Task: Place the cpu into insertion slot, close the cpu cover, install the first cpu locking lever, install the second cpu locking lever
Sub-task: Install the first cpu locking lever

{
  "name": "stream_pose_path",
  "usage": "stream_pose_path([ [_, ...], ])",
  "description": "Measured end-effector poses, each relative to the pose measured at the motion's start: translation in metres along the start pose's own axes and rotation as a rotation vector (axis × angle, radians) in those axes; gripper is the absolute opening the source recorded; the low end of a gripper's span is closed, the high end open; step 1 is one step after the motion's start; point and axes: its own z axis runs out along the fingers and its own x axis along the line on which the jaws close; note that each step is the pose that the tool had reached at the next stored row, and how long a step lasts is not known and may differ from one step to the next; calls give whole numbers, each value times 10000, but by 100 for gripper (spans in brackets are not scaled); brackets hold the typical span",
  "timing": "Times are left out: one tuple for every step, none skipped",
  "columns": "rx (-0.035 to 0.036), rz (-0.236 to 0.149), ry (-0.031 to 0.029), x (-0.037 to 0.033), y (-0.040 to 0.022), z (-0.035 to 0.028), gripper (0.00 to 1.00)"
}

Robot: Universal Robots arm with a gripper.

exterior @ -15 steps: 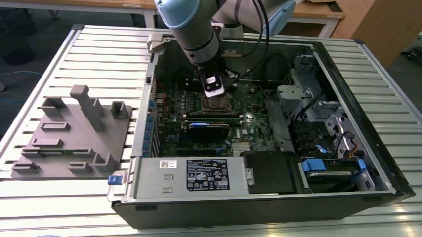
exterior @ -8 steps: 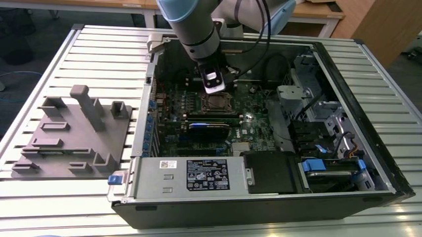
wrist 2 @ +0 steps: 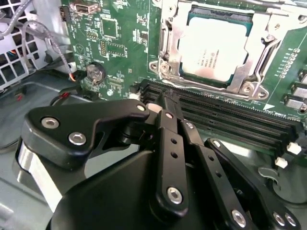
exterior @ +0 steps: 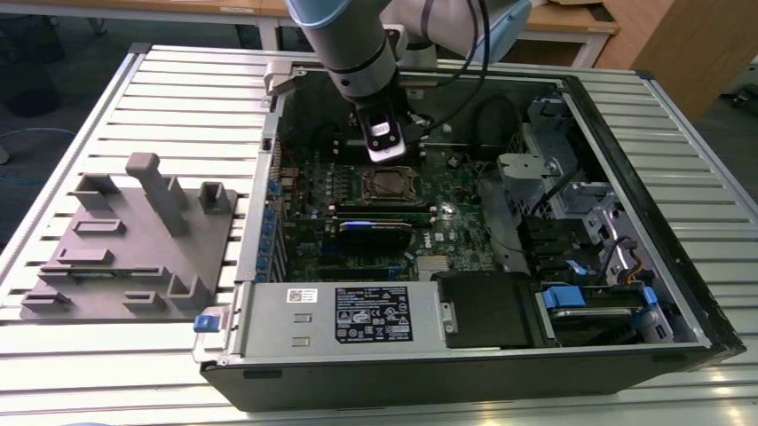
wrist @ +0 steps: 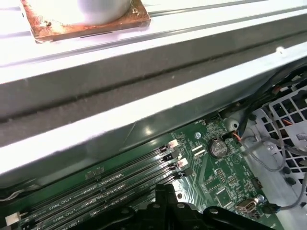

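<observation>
In the second wrist view the cpu (wrist 2: pixel 214 49) already lies in the insertion slot (wrist 2: pixel 169 48) at the upper right of the frame, just beyond the gripper (wrist 2: pixel 163 112), whose fingers are pressed together, holding nothing.

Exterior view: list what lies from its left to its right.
Grey moulded tray → blue card-slot tabs along the case wall → cpu cover over the cpu, below the claw → silver drive cage → black case wall.
</observation>
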Motion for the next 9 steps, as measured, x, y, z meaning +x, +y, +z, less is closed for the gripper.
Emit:
stream_pose_path([
  [0,0,0,-2,3,-8,10],
  [0,0,0,-4,6,-15,10],
  [-1,0,0,-6,7,-18,10],
  [-2,0,-1,-5,8,-18,10],
  [-3,0,-1,-6,8,-18,10],
  [-3,0,-1,-6,8,-18,10],
  [-1,0,0,-6,8,-19,10],
  [0,0,1,-6,8,-20,10],
  [0,0,0,-6,8,-20,10],
])
